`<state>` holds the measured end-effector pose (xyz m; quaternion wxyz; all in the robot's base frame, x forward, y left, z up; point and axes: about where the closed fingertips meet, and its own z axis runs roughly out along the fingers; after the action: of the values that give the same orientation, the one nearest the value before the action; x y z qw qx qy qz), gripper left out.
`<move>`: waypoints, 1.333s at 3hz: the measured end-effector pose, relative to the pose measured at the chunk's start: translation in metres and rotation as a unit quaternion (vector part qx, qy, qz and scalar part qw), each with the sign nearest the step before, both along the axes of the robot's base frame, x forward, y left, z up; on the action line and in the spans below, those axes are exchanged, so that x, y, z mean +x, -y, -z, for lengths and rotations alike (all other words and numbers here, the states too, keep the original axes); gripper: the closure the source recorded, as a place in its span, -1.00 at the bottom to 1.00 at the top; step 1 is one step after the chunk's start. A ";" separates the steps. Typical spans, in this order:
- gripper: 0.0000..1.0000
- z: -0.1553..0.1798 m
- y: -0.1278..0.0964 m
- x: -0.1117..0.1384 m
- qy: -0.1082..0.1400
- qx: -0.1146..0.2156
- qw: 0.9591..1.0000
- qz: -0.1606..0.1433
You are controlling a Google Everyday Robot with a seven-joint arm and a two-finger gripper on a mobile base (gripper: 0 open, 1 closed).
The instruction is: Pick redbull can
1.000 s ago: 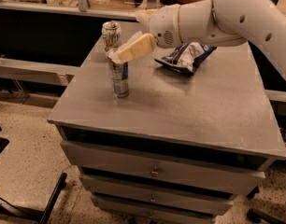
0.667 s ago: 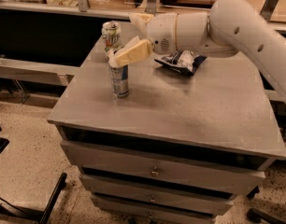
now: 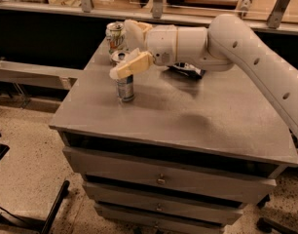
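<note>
Redbull can [image 3: 125, 88] stands upright on the desk [image 3: 197, 121], left of middle and closer to the near edge than the other items; slim silver body with blue panels; lower half in plain view, upper part crossed by a tool finger; desk is a grey flat-topped unit with stacked drawers [image 3: 161, 172] down its front, each with a small knob; white arm [image 3: 246, 48] comes in from the right side and reaches across the back half of the desk toward the left; tool [image 3: 130, 48] sits at the arm's end, just right of the redbull can, near the height of its top, its two tan fingers spread apart with nothing clamped; near finger [image 3: 132, 66] slants down-left across the front of the can just under its silver top; far finger [image 3: 133, 29] sits higher and further back, next to the second can; whether either finger touches the redbull can, cannot tell; dark crumpled bag [image 3: 189, 71] lies on the desk behind the arm's wrist, mostly hidden by it; shorter white can [image 3: 114, 33] with green and red marks stands upright at the far left corner, behind the redbull can and apart from it.
</note>
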<state>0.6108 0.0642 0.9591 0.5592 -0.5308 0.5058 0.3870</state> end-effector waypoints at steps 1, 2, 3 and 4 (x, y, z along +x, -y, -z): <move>-1.00 0.008 0.003 -0.003 -0.015 -0.012 1.000 0.008; -1.00 0.021 0.014 -0.011 -0.037 0.007 0.999 0.022; -1.00 0.030 0.021 -0.020 -0.049 0.036 0.998 0.018; -1.00 0.030 0.021 -0.021 -0.050 0.037 0.998 0.018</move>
<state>0.5899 0.0433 0.9294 0.5595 -0.4806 0.5277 0.4213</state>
